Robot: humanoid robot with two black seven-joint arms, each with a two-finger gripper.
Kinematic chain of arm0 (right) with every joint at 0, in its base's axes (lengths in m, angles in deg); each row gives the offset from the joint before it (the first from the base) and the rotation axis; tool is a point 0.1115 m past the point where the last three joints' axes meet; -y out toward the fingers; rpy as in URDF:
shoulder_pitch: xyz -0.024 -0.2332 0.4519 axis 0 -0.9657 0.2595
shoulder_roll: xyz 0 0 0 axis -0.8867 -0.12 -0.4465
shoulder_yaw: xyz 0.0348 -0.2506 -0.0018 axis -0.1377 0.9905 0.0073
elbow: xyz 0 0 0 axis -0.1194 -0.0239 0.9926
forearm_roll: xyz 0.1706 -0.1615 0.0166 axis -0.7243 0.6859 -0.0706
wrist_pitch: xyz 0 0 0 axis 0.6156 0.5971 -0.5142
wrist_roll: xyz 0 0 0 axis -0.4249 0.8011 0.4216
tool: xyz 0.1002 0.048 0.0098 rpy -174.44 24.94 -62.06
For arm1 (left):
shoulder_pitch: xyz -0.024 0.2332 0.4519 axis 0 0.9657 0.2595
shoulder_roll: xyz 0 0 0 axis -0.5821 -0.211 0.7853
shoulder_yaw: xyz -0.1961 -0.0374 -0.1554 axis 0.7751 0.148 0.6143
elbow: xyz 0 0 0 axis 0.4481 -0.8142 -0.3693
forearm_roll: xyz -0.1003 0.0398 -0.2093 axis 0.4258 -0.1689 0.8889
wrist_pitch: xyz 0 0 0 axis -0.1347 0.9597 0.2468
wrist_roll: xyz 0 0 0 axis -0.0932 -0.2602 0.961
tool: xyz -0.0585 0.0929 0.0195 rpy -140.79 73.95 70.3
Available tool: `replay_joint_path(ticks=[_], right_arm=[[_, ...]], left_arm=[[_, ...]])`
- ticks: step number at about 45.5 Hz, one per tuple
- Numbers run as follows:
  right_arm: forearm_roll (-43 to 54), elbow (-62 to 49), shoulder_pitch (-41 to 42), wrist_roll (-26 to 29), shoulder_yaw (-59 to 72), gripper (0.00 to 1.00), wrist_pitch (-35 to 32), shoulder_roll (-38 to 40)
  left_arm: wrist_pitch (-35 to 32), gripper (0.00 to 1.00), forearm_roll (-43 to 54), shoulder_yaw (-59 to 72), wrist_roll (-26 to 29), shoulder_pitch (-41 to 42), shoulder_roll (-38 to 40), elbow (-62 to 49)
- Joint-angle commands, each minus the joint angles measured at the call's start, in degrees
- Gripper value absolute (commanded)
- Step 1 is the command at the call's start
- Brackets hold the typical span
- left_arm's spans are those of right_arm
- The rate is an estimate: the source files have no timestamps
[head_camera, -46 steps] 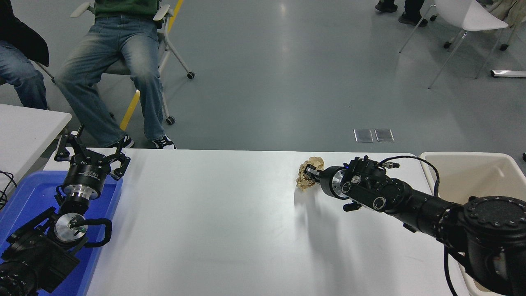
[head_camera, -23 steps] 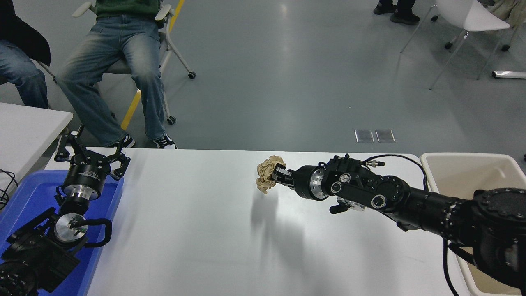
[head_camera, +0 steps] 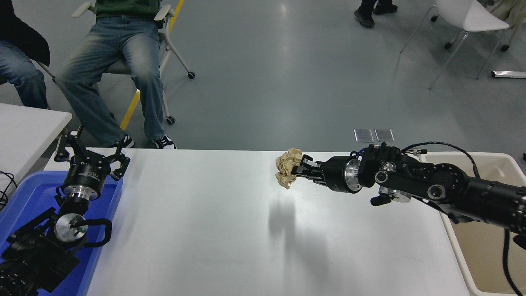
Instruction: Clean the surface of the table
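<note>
White, smooth rectangular tabletop [head_camera: 230, 230] spans the frame, lying below the right black gripper [head_camera: 299, 168]. Gripper clamped on crumpled tan paper wad [head_camera: 288, 173], raised near far edge. Risk: thin pinch slipping, wad dropping short of beige plastic bin [head_camera: 485, 263] at right. Left black gripper [head_camera: 91, 154] parked, fingers spread.

Counted around the white table surface [head_camera: 205, 230]: one crumpled paper ball [head_camera: 289, 173], two grippers, one blue tray [head_camera: 24, 197], one beige bin [head_camera: 485, 255], two seated people.
</note>
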Motion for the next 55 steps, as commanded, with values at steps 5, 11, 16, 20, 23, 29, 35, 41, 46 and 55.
replay_joint_path(ticks=[5, 11, 16, 20, 23, 29, 35, 41, 46, 55], right_arm=[[0.06, 8.46, -0.4, -1.52, -4.09, 0.0, -4.11, 14.88], [0.06, 11.27, -1.19, -1.61, -7.61, 0.0, -7.02, 20.6], [0.06, 12.5, -1.72, -4.33, -8.14, 0.0, -9.65, 25.78], [0.06, 13.21, -1.72, -6.0, -8.31, 0.0, -11.94, 29.82], [0.06, 13.12, -1.72, -7.06, -8.31, 0.0, -13.52, 32.29], [0.15, 11.98, -1.81, -11.1, -8.31, 0.0, -16.68, 37.65], [0.15, 10.75, -2.86, -13.56, -7.96, 0.0, -19.15, 42.75], [0.15, 7.68, -5.94, -17.25, -7.52, 0.0, -19.24, 44.6], [0.06, 4.25, -8.22, -18.92, -7.44, 0.0, -19.32, 44.95], [0.06, -2.16, -12.35, -20.24, -7.26, 0.0, -19.15, 44.6]], left_arm=[[-0.02, 1.0, 0.01, 0.0, 0.0, 0.0, 0.0, 0.0], [-0.02, 1.0, 0.01, 0.0, 0.0, 0.0, 0.0, 0.0], [-0.02, 1.0, 0.01, 0.0, 0.0, 0.0, 0.0, 0.0], [-0.02, 1.0, -0.07, 0.0, 0.0, 0.0, 0.0, 0.0], [0.07, 1.0, 0.01, 0.0, 0.0, 0.0, 0.0, 0.0], [-0.02, 1.0, 0.01, 0.0, 0.0, 0.0, 0.0, 0.0], [-0.02, 1.0, 0.01, 0.0, 0.0, 0.0, 0.0, 0.0], [-0.02, 1.0, -0.07, 0.0, 0.0, 0.0, 0.0, 0.0], [-0.02, 1.0, 0.01, 0.0, 0.0, 0.0, 0.0, 0.0], [-0.02, 1.0, 0.01, 0.0, 0.0, 0.0, 0.0, 0.0]])
